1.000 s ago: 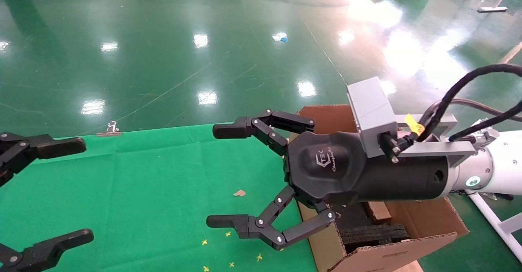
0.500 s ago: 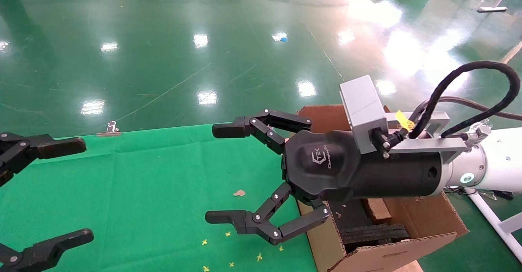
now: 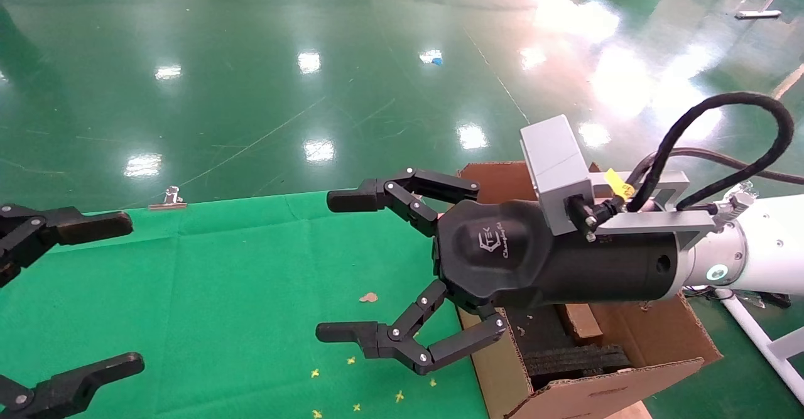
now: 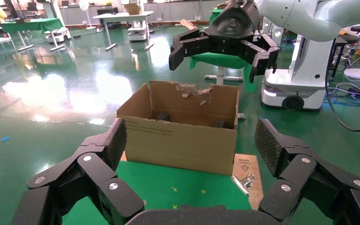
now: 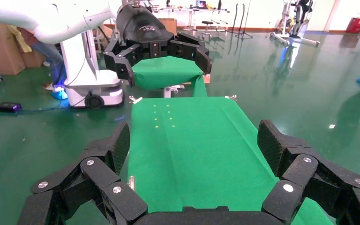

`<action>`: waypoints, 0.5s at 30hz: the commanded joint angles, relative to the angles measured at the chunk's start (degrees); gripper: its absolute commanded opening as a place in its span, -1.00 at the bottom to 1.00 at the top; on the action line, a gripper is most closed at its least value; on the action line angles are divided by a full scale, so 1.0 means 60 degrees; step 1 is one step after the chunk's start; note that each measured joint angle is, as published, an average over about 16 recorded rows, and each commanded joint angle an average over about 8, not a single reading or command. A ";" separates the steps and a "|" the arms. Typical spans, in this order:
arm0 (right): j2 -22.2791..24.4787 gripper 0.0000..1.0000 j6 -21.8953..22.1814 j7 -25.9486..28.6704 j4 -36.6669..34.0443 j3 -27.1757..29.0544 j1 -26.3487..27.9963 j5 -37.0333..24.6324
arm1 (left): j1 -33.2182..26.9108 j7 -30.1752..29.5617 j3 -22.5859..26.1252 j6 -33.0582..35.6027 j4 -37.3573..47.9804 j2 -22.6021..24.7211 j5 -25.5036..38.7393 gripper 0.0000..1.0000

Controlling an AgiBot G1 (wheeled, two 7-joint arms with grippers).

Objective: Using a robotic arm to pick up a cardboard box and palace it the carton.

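Observation:
My right arm (image 3: 754,255), white with a black wrist and grey camera block, reaches in from the right above the carton. Its gripper (image 3: 338,267) is open and empty, fingers spread over the green cloth just past the carton's near wall; it also shows in the left wrist view (image 4: 225,47). The carton (image 3: 628,381) is a large brown corrugated box with a torn flap (image 4: 197,91) and black foam inserts (image 3: 575,359). A small brown cardboard box (image 3: 581,321) shows inside it, mostly hidden under the wrist. My left gripper (image 3: 124,292) is open and empty at the far left.
A green cloth (image 3: 220,281) covers the table, with a binder clip (image 3: 168,198) at its far edge, a cardboard scrap (image 3: 369,297) and small yellow marks (image 3: 352,361). Another clip (image 4: 243,180) lies beside the carton. Glossy green floor surrounds the table.
My right arm has shifted slightly to the left and its cable has looped higher. Its gripper stays open. The left gripper has not moved.

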 commanded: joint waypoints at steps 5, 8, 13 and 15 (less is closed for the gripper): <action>-0.0003 1.00 0.0004 0.0004 -0.0007 -0.0014 0.0013 -0.0005 | 0.0000 0.0000 0.0000 0.0000 0.0000 0.0000 0.0000 1.00; -0.0005 1.00 0.0005 0.0006 -0.0009 -0.0018 0.0015 -0.0007 | 0.0000 0.0000 0.0000 0.0000 0.0000 0.0000 0.0001 1.00; -0.0008 1.00 0.0007 0.0009 -0.0012 -0.0023 0.0018 -0.0010 | 0.0000 0.0000 0.0000 0.0000 0.0000 0.0000 0.0001 1.00; -0.0009 1.00 0.0007 0.0011 -0.0013 -0.0024 0.0019 -0.0011 | 0.0000 0.0000 0.0000 0.0000 0.0000 0.0000 0.0001 1.00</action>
